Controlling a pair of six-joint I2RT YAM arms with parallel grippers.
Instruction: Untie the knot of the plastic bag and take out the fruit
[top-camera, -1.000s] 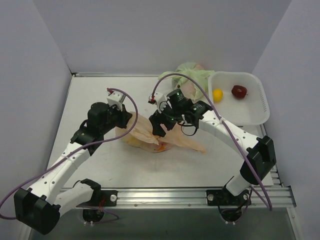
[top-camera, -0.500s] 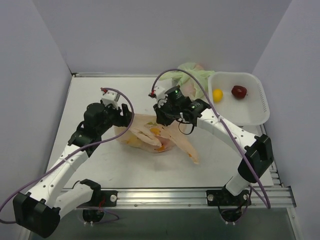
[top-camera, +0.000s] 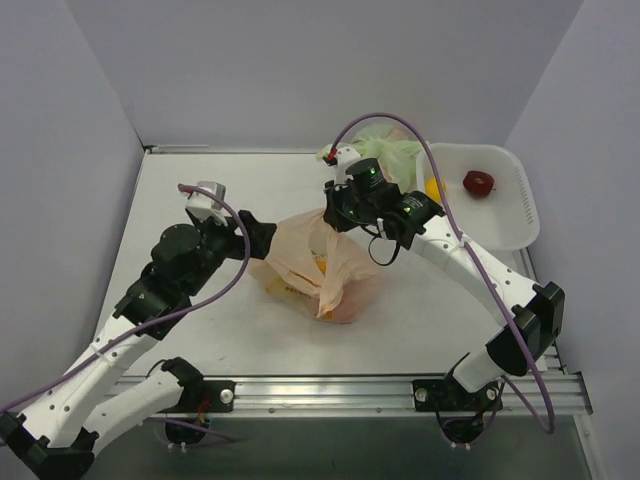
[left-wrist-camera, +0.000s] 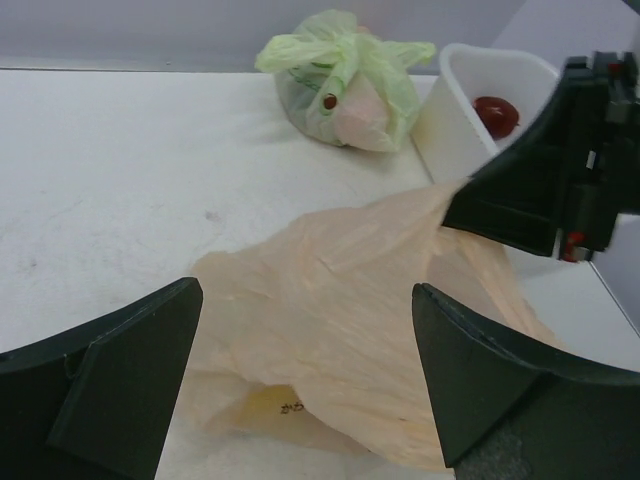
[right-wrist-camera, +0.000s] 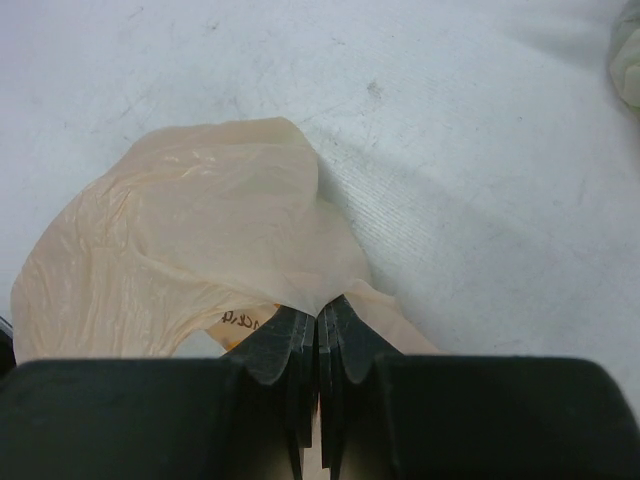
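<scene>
The peach-orange plastic bag (top-camera: 318, 268) lies mid-table, its top pulled up into a peak. My right gripper (top-camera: 334, 214) is shut on that peak of film, and the pinch shows at the closed fingertips (right-wrist-camera: 318, 312) in the right wrist view. My left gripper (top-camera: 264, 238) stands open just left of the bag (left-wrist-camera: 340, 330) with nothing between its fingers. A yellowish print with dark lettering shows on the film at the bag's bottom. No tied knot shows on the peach-orange bag in any view. A red fruit (top-camera: 478, 182) and a yellow one (top-camera: 434, 189) lie in the white bin.
A pale green knotted bag (top-camera: 384, 150) sits at the back, beside the white bin (top-camera: 512, 222) at the back right. The same green bag (left-wrist-camera: 345, 85) and bin (left-wrist-camera: 452, 118) show beyond the peach bag in the left wrist view. Walls enclose the table on three sides.
My right gripper has shut on the bag's film and lifted it up and back. My left gripper has let go, opened wide and moved up.
</scene>
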